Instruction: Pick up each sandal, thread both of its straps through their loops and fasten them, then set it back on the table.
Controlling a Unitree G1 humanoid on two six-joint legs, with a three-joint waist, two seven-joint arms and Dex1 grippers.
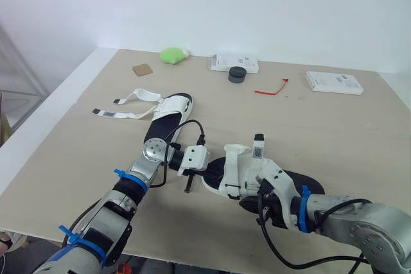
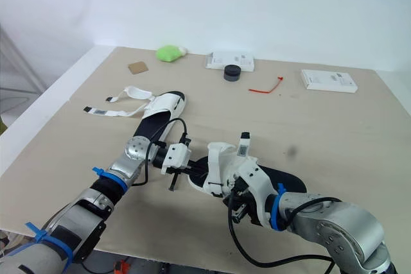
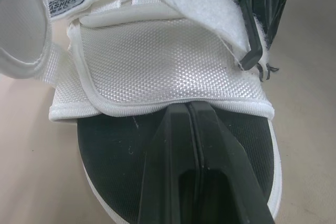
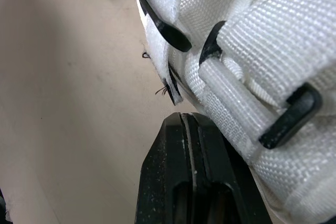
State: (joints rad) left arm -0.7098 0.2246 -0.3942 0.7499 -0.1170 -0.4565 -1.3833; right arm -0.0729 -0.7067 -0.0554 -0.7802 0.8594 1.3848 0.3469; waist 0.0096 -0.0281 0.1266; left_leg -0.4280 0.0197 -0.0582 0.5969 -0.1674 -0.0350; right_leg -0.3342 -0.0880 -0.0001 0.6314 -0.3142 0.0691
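Two-arm work on the near sandal (image 1: pixel 234 168), as I saw it from the remote station. The sandal lay on the table (image 1: pixel 334 133) close to its front edge, between the two grippers, black footbed up and bare, white upper bunched at the toe end.

Left gripper (image 3: pixel 187 106): fingers pressed together, tips against the hem of the white mesh upper; I could not tell whether any cloth was pinched between them. Right gripper (image 4: pixel 182 116): fingers likewise clenched, tips just beside a ribbed strap and its black loops.

The second sandal (image 1: pixel 168 112) lay farther back and to the left, its loose straps (image 1: pixel 122 113) spread flat toward the left edge.

Along the far edge sat a green lump (image 1: pixel 172 55), a brown card (image 1: pixel 142 69), a flat white box (image 1: pixel 234 62) with a black round piece (image 1: pixel 237 74) just beside it, a red tie (image 1: pixel 272 88) and another white box (image 1: pixel 334 82). Bare tabletop lay across the middle and to the right of the near sandal
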